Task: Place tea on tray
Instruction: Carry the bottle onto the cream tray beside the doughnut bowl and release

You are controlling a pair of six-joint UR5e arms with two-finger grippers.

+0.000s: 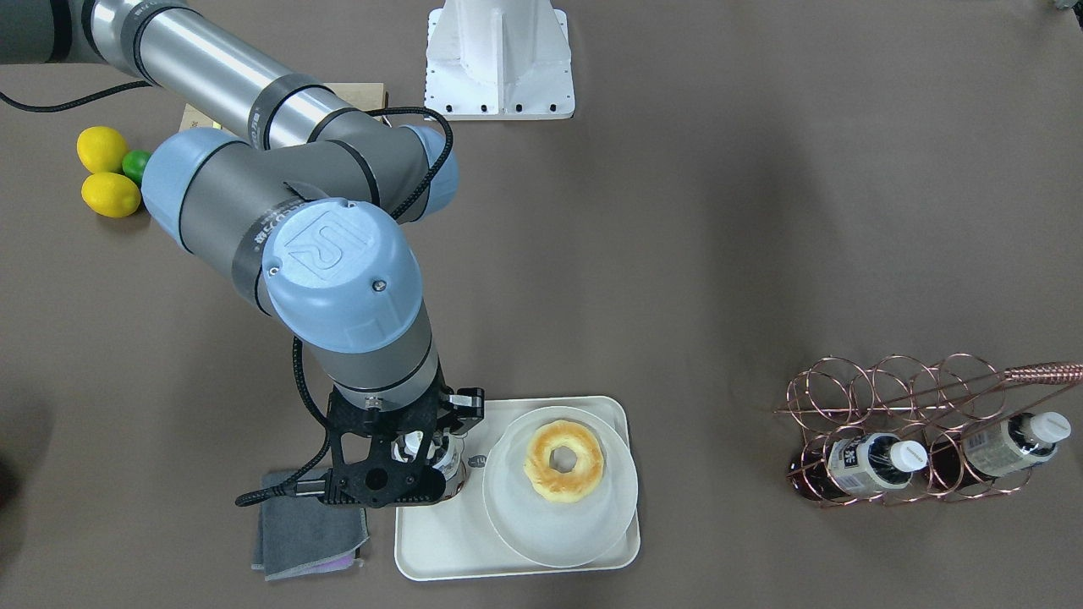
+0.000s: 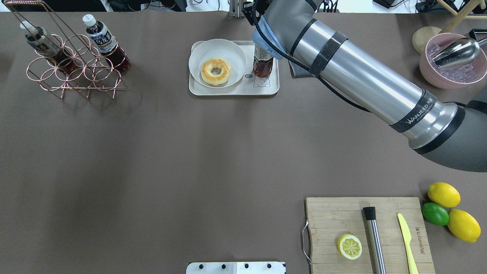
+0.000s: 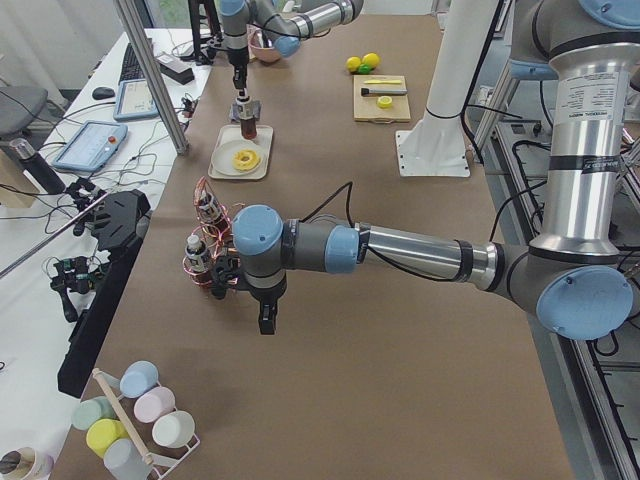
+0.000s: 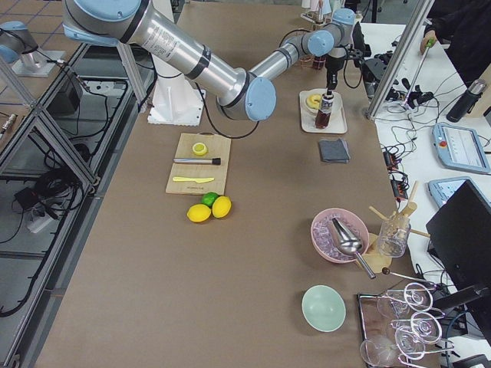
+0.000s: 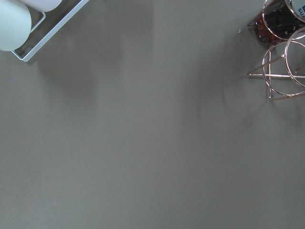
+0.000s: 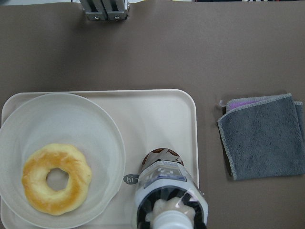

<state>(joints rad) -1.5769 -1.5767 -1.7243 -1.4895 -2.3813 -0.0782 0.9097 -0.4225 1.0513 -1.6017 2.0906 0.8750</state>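
The tea [image 2: 262,66] stands upright on the tray [image 2: 228,90], between the plate [image 2: 229,48] and the grey cloth [image 6: 264,136], the right pincer [image 1: 419,450] clamped on its neck, probably to steady it before letting go.

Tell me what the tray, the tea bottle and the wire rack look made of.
The tray: likely plastic, cream, matte-smooth, with a moulded rounded rim. The tea bottle: probably clear plastic; the dark drink shows through, with a white cap and printed label. The rack: thin metal wire, shiny copper-pink finish, bent into rings.
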